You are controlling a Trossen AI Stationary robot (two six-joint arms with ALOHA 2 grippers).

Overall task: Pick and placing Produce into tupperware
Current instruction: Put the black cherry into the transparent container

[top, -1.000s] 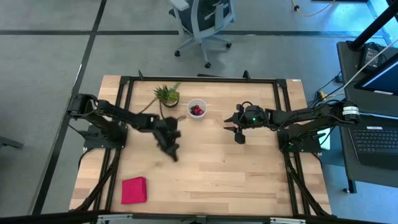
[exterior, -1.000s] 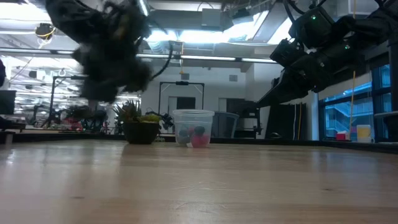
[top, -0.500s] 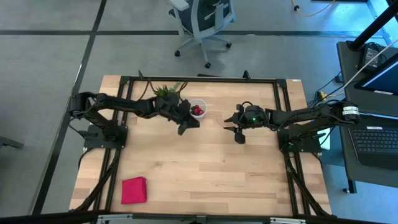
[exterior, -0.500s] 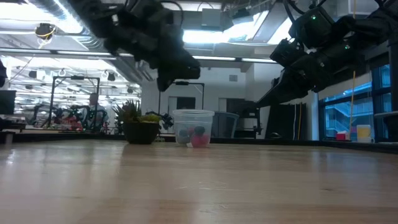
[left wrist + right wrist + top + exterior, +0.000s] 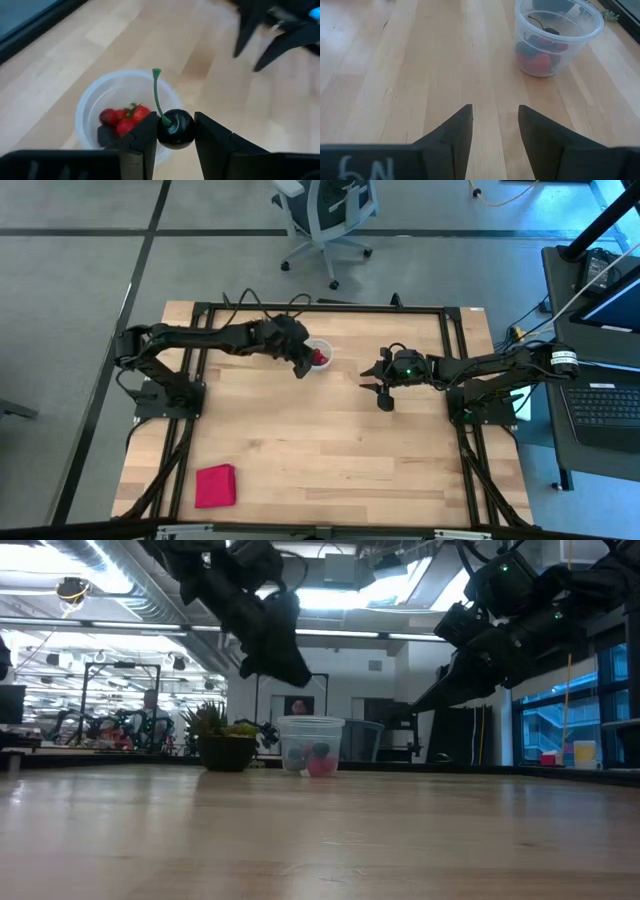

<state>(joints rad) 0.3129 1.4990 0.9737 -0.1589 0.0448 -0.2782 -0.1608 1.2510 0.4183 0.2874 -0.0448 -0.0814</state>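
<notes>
Left wrist view, nearest first: the left gripper (image 5: 175, 131) is clamped on a dark cherry (image 5: 176, 129), one finger on each side, the green stem (image 5: 157, 95) standing up out of the grip toward 12 o'clock. Directly beyond and below the cherry sits the tub (image 5: 125, 112), its open mouth toward about 10 o'clock from the fruit in this view, with several red fruits (image 5: 124, 121) already lying on its floor. The cherry hangs over the tub's near rim rather than over its middle, so I judge the drop calls for a small further shift inward before the fingers part.

High view agrees: the left gripper (image 5: 300, 360) sits at the tub's (image 5: 319, 354) 9 o'clock edge, partly covering it, with the plant largely hidden under the arm at about 10 o'clock. The left arm is plainly the nearer one. The right gripper (image 5: 385, 392) waits well apart at the tub's 4 o'clock, fingers spread with nothing between them; its wrist view shows bare wood between the fingers and the tub (image 5: 559, 35) ahead.

Open table lies on the tub's 3 and 6 o'clock sides. The far table edge is close behind at 12 o'clock. A red cloth (image 5: 215, 485) lies far off near the front corner at 7 o'clock.
</notes>
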